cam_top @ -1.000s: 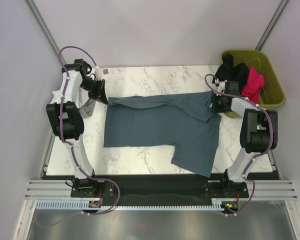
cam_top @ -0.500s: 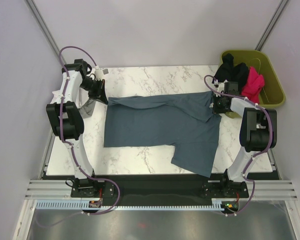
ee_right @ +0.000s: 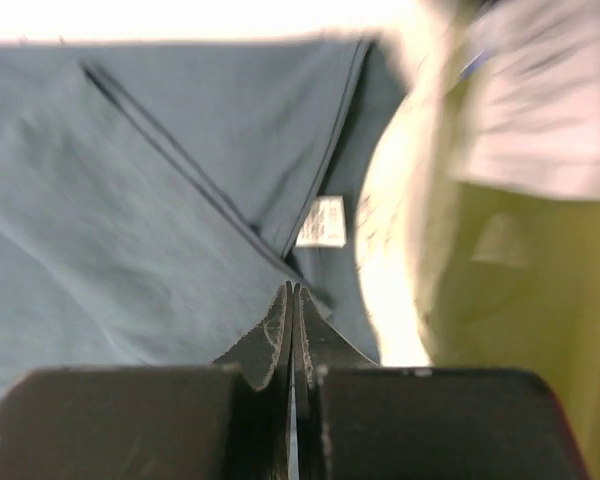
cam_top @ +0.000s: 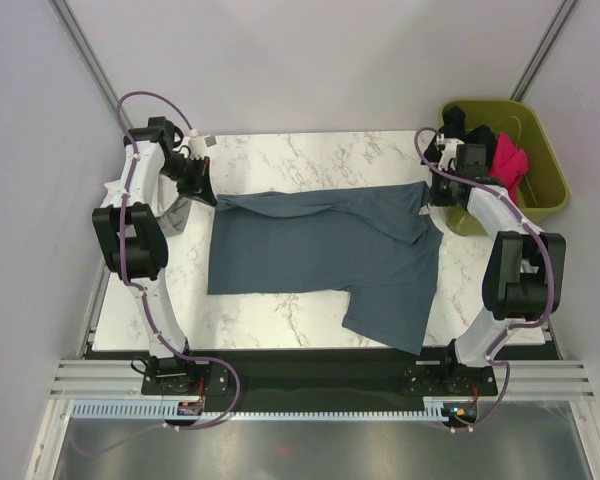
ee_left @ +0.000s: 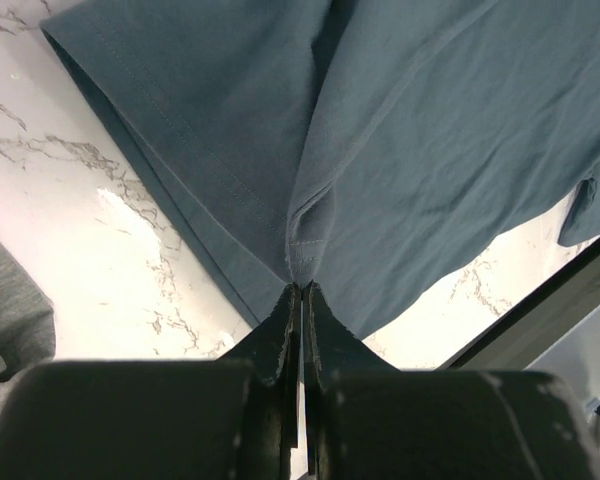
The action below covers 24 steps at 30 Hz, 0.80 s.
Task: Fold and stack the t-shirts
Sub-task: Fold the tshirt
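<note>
**Slate blue-grey t-shirt, spread flat, pinched at the far left corner**

Item 1. Slate blue-grey t-shirt [cam_top: 320, 255]. It lies opened out across the middle of the marble surface [cam_top: 310, 160] and covers most of its width. The body runs left to right. One part reaches down to the near edge on the right side. The cloth is mostly smooth, with a few soft folds along the far edge. A white label [ee_right: 322, 222] shows on the cloth near the far right corner.

Item 2. Left fingers [ee_left: 300, 300]. They are pressed together on a small raised pleat of the shirt's hem at its far left corner. In the left wrist view the stitched hem runs diagonally away from the pinch, and bare marble shows beside it. A piece of grey cloth [ee_left: 5, 320] sits at the left border of that view, apart from the shirt.

Item 3. Right fingers [ee_right: 292, 300]. They are drawn together with no gap between the tips, raised above the shirt near its far right corner. The right wrist view is blurred, so the cloth below is hard to make out.

Item 4. Olive-green bin [cam_top: 540, 190]. It stands off the far right corner of the surface, just beside the right fingers. Inside it are a black garment [cam_top: 483, 135] and a magenta-pink garment [cam_top: 508, 160], bunched together and unfolded. The right wrist view shows a pale blurred mass over the bin that cannot be identified.
</note>
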{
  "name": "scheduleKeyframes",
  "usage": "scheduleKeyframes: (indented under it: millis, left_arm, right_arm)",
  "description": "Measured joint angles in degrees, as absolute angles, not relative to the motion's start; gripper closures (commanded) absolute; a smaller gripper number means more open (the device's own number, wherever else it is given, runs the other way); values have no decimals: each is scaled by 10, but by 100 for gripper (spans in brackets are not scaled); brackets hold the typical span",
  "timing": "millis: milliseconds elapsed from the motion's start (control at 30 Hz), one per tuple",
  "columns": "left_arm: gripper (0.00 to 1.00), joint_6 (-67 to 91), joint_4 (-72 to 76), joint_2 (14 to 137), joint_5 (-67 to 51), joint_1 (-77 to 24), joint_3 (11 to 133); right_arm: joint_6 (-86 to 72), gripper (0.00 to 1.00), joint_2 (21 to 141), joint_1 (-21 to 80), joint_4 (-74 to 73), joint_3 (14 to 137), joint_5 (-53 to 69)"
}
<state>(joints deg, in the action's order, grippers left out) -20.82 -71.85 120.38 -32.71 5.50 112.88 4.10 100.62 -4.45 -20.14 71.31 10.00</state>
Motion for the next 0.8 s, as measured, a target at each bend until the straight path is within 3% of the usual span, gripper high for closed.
scheduleKeyframes:
  millis: [100,233,533,800]
  left_arm:
    - [98,-203,-711,1204,-327,55,1129]
    - [98,-198,-708,1204,-331,55,1134]
    - [98,-191,-704,1204,-337,55,1136]
    - [98,-189,-703,1204,-337,55,1138]
  right_arm:
    - [34,96,980,-46,-199,721,97]
    - [25,56,971,-47,-198,716,101]
    - [15,52,974,-45,-212,613,117]
    - [17,53,1008,-43,-209,621,105]
